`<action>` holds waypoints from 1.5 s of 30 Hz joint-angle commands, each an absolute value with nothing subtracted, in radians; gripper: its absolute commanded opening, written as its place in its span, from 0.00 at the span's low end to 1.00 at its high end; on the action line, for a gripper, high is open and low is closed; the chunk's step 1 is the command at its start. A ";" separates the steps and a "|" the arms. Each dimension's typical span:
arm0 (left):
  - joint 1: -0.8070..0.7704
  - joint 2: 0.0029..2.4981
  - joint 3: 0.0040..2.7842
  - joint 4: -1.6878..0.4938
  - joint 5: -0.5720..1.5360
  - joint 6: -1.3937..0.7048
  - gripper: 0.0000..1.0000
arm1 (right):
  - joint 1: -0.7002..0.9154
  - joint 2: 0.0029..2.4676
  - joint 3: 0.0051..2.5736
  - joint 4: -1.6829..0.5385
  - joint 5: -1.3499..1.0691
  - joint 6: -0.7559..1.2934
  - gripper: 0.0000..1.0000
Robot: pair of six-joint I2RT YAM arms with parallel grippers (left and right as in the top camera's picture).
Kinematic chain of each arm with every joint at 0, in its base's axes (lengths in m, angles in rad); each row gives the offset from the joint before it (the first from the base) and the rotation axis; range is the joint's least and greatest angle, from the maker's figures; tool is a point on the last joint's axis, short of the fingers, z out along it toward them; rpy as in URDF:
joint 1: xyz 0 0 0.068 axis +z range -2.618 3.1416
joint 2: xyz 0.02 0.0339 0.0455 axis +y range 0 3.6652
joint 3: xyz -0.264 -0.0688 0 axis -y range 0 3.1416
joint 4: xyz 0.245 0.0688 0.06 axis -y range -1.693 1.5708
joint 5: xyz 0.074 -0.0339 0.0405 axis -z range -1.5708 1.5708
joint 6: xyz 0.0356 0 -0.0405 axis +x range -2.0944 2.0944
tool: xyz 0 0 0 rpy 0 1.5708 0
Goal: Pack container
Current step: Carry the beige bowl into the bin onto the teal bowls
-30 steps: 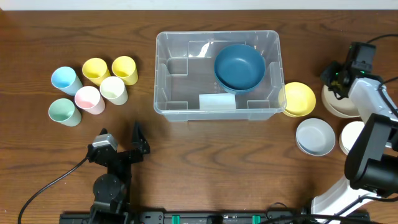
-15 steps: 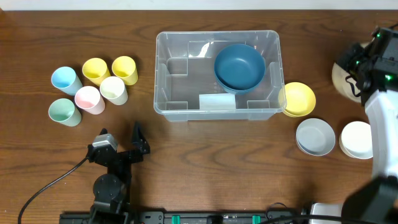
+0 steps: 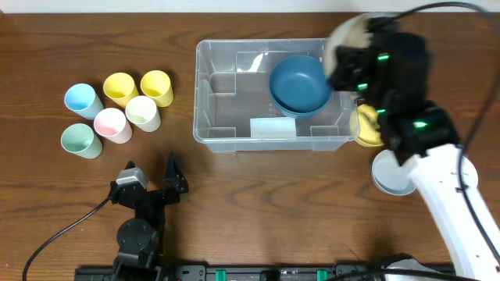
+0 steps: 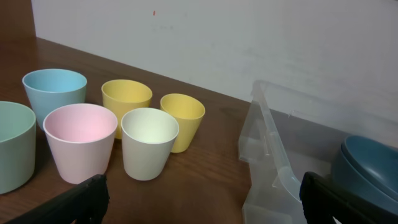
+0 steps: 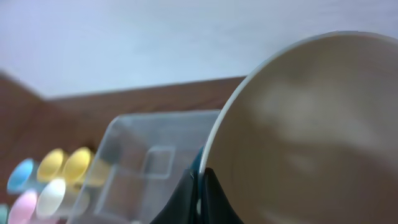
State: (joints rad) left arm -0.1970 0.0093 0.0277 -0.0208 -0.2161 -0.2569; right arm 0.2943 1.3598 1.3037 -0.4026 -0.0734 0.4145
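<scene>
Container [image 3: 226,105] mid-table, mouth up, long axis left-right. Blue bowl [image 3: 301,83] sits in its far-right part, left half bare. Right gripper [image 5: 200,190] pinches beige bowl [image 5: 298,124] by the rim, over the container's far-right corner. Left gripper [image 4: 202,205] spread wide near the front edge. Cups [image 3: 143,113] close together, left.

The container [image 3: 226,109] at upper centre is being shown as clear, glossy plastic, the table [image 3: 273,203] as dark grained wood, the pastel cups [image 3: 112,125] and beige bowl [image 5: 311,124] as smooth and matt.
</scene>
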 commanded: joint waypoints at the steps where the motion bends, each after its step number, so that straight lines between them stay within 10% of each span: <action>1: -0.192 0.004 0.004 -0.051 -0.228 -0.241 0.98 | 0.394 1.426 1.320 -0.397 0.036 0.349 0.01; 16: -0.192 0.004 0.004 -0.051 -0.228 -0.241 0.98 | 0.479 1.716 1.320 -0.293 0.075 0.324 0.03; 23: -0.192 0.004 0.004 -0.051 -0.228 -0.241 0.98 | 0.478 1.769 1.320 -0.255 0.078 0.316 0.62; 45: -0.192 0.004 0.004 -0.051 -0.228 -0.241 0.98 | 0.303 1.297 1.367 -0.768 0.110 0.476 0.70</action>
